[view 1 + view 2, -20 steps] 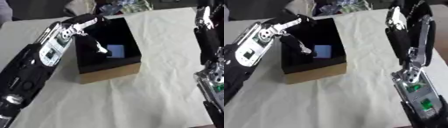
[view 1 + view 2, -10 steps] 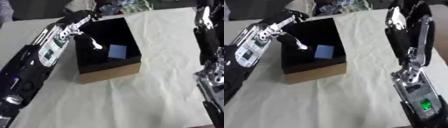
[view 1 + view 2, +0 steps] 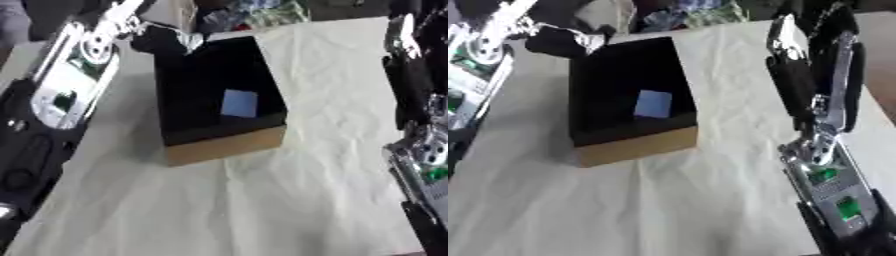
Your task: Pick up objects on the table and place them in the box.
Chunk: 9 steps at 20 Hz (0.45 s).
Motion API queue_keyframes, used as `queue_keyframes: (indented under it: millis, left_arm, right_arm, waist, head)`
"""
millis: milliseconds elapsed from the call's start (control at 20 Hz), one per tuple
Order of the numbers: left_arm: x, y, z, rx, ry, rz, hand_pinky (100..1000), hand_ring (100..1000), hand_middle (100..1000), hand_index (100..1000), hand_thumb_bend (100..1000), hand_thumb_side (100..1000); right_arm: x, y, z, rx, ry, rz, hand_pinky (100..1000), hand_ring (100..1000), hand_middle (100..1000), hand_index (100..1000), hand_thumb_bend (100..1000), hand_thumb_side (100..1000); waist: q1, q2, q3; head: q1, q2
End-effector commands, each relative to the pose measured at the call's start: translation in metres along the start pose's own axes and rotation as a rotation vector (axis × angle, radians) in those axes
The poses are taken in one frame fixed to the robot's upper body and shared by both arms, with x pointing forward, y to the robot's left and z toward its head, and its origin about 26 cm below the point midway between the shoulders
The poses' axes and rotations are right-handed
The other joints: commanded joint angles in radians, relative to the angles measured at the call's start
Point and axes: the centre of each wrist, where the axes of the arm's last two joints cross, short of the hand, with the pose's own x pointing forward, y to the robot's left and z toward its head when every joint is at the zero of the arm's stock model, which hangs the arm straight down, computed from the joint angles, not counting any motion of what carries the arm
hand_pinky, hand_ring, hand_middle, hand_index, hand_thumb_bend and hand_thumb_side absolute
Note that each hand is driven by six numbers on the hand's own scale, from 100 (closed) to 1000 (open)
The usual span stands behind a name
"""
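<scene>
A box (image 3: 227,145) with tan outer walls and a black inside stands on the cloth, left of centre. A pale blue square thing (image 3: 239,103) lies flat on its floor. My left hand (image 3: 164,40) hovers at the box's far left corner, just outside the rim; it is a dark blur and its fingers cannot be made out. My right hand (image 3: 794,75) is raised to the right of the box, well apart from it, with straight fingers pointing up and holding nothing.
A wrinkled cream cloth (image 3: 262,210) covers the table. Mixed clutter (image 3: 262,15) lies along the far edge behind the box. My left forearm (image 3: 61,95) runs along the box's left side.
My left hand has drawn back out of the box, up and to the left, to its far corner. The blue thing stays on the box floor. The right hand has barely moved.
</scene>
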Motion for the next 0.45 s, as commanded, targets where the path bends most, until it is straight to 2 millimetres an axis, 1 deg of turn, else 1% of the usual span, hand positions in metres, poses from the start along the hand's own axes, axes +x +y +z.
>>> queue_keyframes:
  millis: [50,150,250,300,450]
  left_arm:
    - [0.023,0.035,0.024,0.138,-0.068,0.057,846,695,748,885,243,151]
    - [0.029,0.043,0.041,0.203,-0.084,0.12,840,680,744,884,224,157]
    - [0.029,0.048,0.053,0.268,-0.086,0.17,836,673,745,886,216,160]
    - [0.025,0.049,0.058,0.306,-0.084,0.183,833,672,743,884,206,163]
    - [0.009,0.046,0.069,0.439,-0.084,0.156,831,671,743,883,216,156]
  right_arm:
    - [0.005,-0.005,-0.006,-0.013,-0.037,0.016,864,794,603,779,100,459]
    - [0.005,-0.006,-0.006,-0.018,-0.039,0.018,864,794,603,779,100,458]
    - [0.005,-0.006,-0.007,-0.021,-0.042,0.019,864,794,604,779,100,459]
    - [0.005,-0.007,-0.007,-0.024,-0.044,0.019,864,794,604,779,100,460]
    - [0.006,-0.006,-0.009,-0.028,-0.05,0.016,864,795,605,780,100,461]
  waist:
    - [-0.008,-0.025,0.005]
    - [-0.012,-0.025,0.009]
    - [-0.016,-0.026,0.013]
    - [-0.018,-0.026,0.014]
    - [-0.024,-0.026,0.017]
  head:
    - [-0.009,0.01]
    - [-0.013,0.01]
    - [-0.013,0.01]
    - [-0.012,0.011]
    - [-0.005,0.012]
